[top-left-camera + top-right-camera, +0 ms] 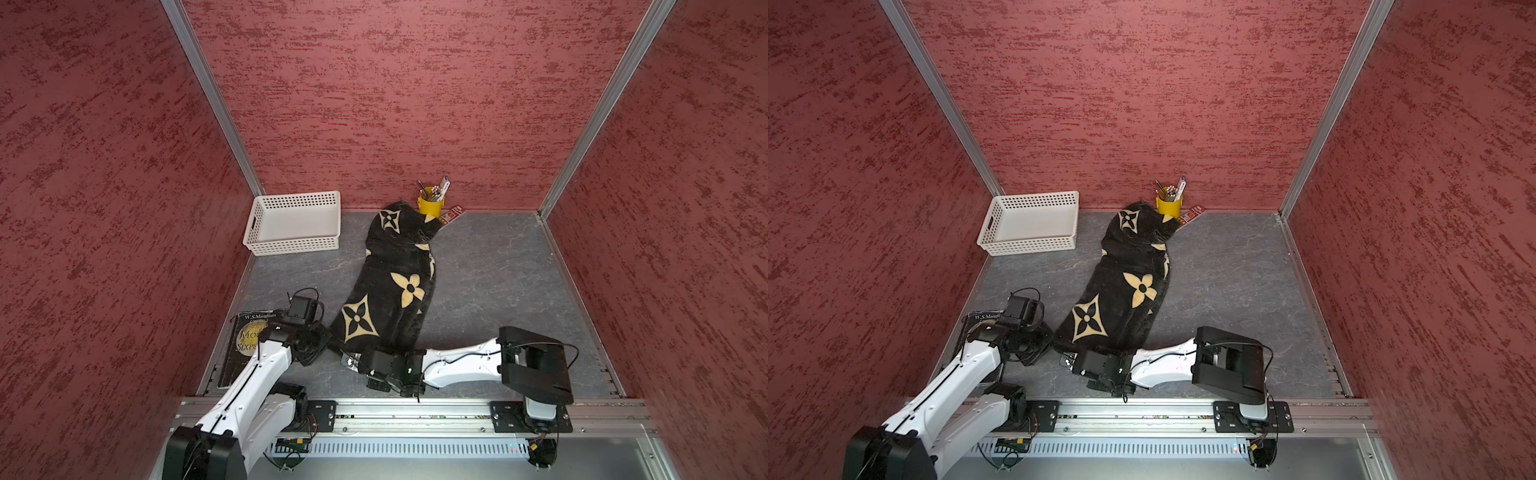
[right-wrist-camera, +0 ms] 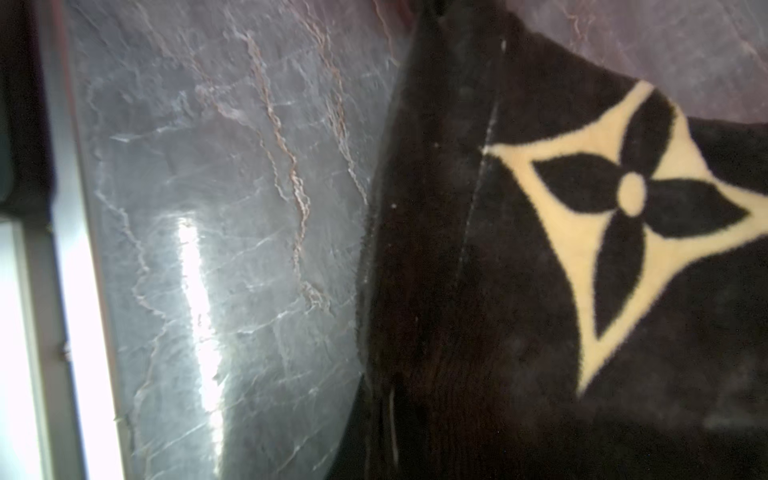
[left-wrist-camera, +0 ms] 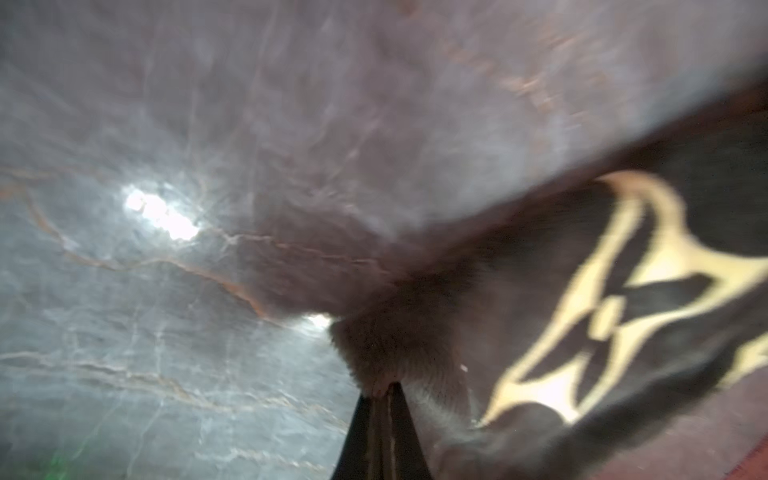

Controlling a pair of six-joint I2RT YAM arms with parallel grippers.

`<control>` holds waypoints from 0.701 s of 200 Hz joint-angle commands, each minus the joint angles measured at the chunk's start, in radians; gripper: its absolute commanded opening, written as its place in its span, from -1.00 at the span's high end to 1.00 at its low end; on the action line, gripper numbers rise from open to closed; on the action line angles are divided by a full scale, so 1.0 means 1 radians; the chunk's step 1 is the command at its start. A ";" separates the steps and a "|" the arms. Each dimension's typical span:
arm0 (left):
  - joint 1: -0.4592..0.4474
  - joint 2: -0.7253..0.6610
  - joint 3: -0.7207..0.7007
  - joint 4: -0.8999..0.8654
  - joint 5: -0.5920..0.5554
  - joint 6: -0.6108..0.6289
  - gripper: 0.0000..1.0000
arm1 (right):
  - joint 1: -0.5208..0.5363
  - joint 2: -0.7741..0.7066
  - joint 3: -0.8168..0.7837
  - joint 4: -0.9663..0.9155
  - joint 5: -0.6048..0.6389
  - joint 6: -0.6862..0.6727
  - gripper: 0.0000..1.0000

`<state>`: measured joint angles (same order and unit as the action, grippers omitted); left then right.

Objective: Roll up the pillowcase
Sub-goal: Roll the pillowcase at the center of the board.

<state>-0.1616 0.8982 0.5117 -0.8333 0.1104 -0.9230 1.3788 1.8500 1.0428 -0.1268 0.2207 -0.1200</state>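
The left arm (image 1: 253, 374) is nearest. The left end effector (image 3: 384, 388) is closed, pinching a corner of the pillowcase (image 1: 390, 291). The right end effector (image 1: 348, 360) is closed on the near edge beside it. The pillowcase lies bunched in a long strip on the grey desk (image 1: 490, 282), reaching back to a yellow cup (image 1: 430, 205).

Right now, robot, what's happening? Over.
Left tool, right tool shut on pillowcase near end. Lies long, narrow, loosely folded. Far end against yellow pencil cup.
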 commanded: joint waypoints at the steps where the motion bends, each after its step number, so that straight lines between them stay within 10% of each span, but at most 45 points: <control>1: 0.007 -0.011 0.108 -0.079 -0.053 0.008 1.00 | -0.016 -0.072 0.031 -0.046 -0.090 0.055 1.00; 140: -0.121 0.409 0.375 0.033 -0.035 -0.081 1.00 | -0.290 -0.111 -0.039 -0.009 -0.358 0.156 1.00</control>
<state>-0.2760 1.2694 0.8494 -0.8501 0.0952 -0.9939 1.1248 1.7245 1.0130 -0.1417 -0.0837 0.0238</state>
